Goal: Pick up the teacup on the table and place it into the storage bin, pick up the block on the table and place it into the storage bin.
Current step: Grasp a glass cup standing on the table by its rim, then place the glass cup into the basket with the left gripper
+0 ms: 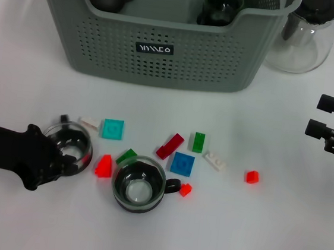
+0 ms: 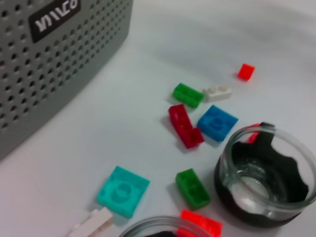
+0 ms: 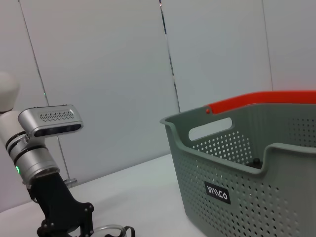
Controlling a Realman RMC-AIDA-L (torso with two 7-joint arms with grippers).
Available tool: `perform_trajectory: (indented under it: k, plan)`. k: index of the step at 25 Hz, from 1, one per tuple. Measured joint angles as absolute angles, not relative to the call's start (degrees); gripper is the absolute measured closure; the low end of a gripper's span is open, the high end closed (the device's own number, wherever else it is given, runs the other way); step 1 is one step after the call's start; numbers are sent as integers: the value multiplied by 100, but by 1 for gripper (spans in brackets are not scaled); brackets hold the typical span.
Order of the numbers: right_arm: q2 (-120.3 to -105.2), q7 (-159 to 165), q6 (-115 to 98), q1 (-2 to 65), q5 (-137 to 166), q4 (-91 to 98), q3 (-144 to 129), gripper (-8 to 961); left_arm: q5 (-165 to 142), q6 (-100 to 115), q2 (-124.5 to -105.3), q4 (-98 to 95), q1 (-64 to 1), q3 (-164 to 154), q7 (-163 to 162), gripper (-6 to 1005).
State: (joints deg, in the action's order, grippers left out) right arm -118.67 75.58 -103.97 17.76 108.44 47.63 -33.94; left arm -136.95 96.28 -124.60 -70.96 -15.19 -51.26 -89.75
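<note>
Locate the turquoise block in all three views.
Head view: turquoise block on the table, between the white brick and the red bar.
Left wrist view: turquoise block, near the basket wall.
Right wrist view: not visible.
Shared landmark: basket's black label.

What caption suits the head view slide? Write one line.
Left claw at a glass teacup among scattered blocks, storage bin behind, right claw idle.

Grey-green storage bin, glass teacup, scattered coloured blocks, white table
</note>
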Motion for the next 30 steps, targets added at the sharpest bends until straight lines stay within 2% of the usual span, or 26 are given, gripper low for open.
perform_trajectory:
  k: [4,9,13,14,17,23,25,30]
  plan:
    - [-11866,7558,-10398,1789,10846,4763,-3392,340,-13722,9802,-12440,-7111,-1583,-5132,-9122,897]
    - [-11865,7558,-10398,1792,10846,4763,-3390,340,-13640,10351,-12399,-7127,-1758,-4844,-9105,951]
    - [-11865,7558,-10398,1793,10846,4758,-3375,340,-13352,10749,-12362,-6882,-2014,-4304,-8990,951]
    - [-11865,7558,-10398,1793,10846,4752,-3374,340,-12854,10962,-12263,-6390,-2308,-3756,-8976,951]
    - [-11865,7558,-10400,1793,10846,4716,-3368,340,-12402,10995,-12119,-5768,-2608,-3233,-9217,951]
    - [-11866,7522,-10405,1768,10845,4678,-3347,340,-11673,11340,-11596,-4168,-3225,-2264,-9789,951]
    - [-11865,7510,-10404,1754,10845,4676,-3344,340,-11428,11481,-11542,-3980,-3302,-2134,-10003,951]
    - [-11861,7488,-10397,1764,10845,4610,-3340,340,-10416,11499,-11548,-3864,-3494,-2106,-10695,950]
